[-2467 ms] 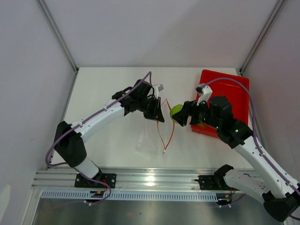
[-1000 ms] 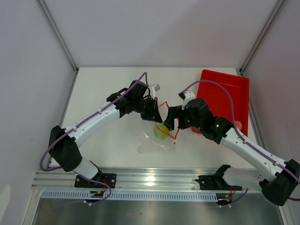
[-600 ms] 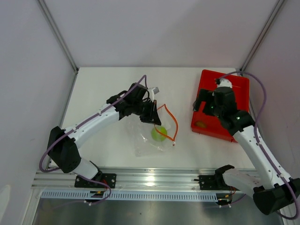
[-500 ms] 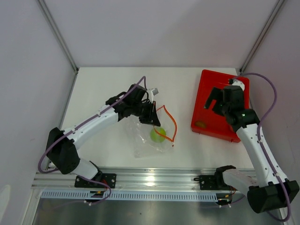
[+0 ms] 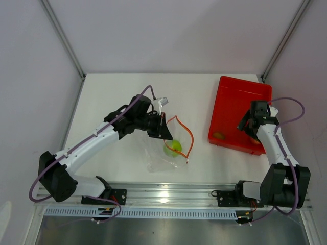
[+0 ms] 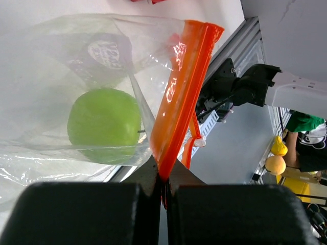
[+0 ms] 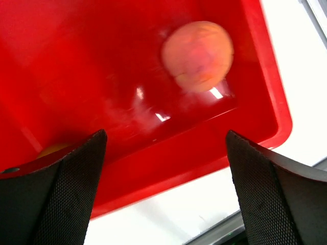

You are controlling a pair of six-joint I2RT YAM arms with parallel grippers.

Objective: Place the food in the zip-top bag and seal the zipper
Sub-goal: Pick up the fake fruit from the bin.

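At mid-table, the zipper [image 6: 186, 87] of the zip-top bag [image 6: 41, 51] is pinched between the closed fingers of the left gripper [image 6: 162, 179], and the green apple [image 6: 104, 125] is seen inside the bag. Over the red tray [image 7: 117, 61], the right gripper [image 7: 163, 168] is held spread wide above the peach [image 7: 198, 55], apart from it.

You're looking at a robotics lab cell: a white tabletop [image 5: 112, 97] walled by plain pale panels [image 5: 168, 30] behind and beside it, an aluminium rail [image 5: 168, 193] along its near edge, left arm [image 5: 92, 145] and right arm [image 5: 278, 153] bolted there.
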